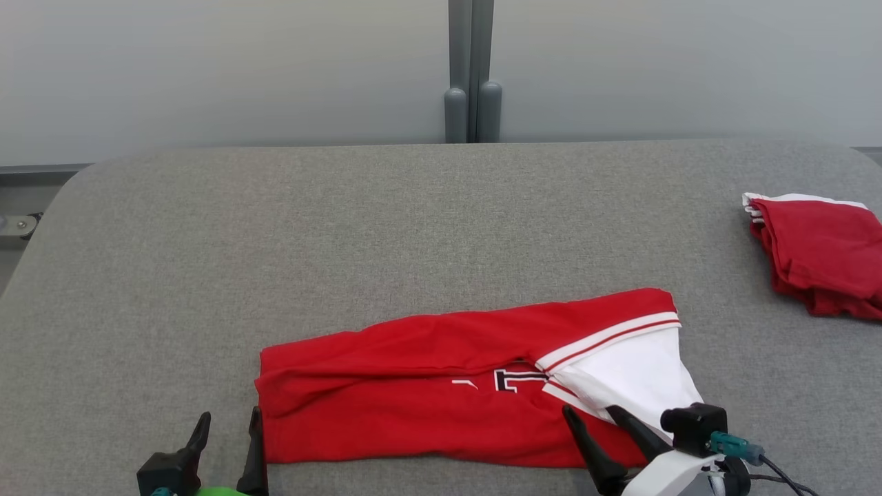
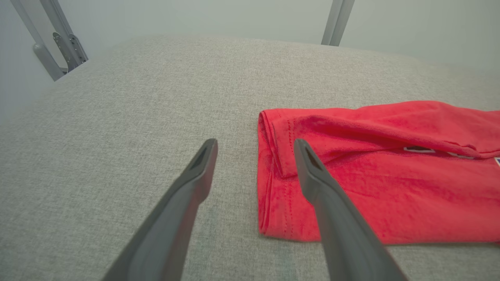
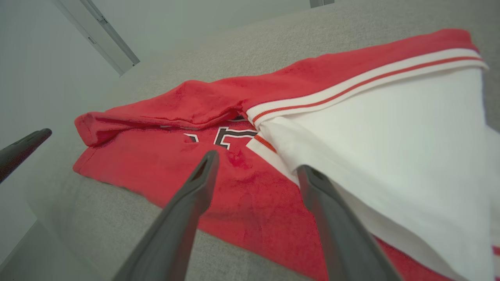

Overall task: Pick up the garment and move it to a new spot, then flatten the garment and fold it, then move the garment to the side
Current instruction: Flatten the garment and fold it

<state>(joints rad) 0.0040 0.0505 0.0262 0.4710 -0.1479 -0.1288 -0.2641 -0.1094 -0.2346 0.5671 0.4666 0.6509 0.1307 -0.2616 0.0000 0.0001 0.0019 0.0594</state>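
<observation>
Your garment [image 1: 427, 386] lies near the front edge of the grey desk [image 1: 344, 227]. It is a red shirt doubled into 1 long band, and a white panel [image 1: 634, 379] fans out at its right end under white-and-red striped trim [image 1: 606, 335]. Black-and-white lettering [image 1: 513, 379] peeks from beneath the upper fold.

The left wrist view gives you the stitched hem [image 2: 273, 183] with its stacked layers, which the head view flattens. The right wrist view shows the white panel [image 3: 390, 136] as smooth cloth beside fuzzier red knit. The head view adds a second red pile [image 1: 820, 255] at the desk's far right, well apart. The desk is coarse woven fabric with rounded corners.

Your left end effector [image 1: 231, 420] is released, with its 2 fingers straddling the left hem. Your right end effector [image 1: 589, 413] is released too, spread over the red-white seam and holding nothing.
</observation>
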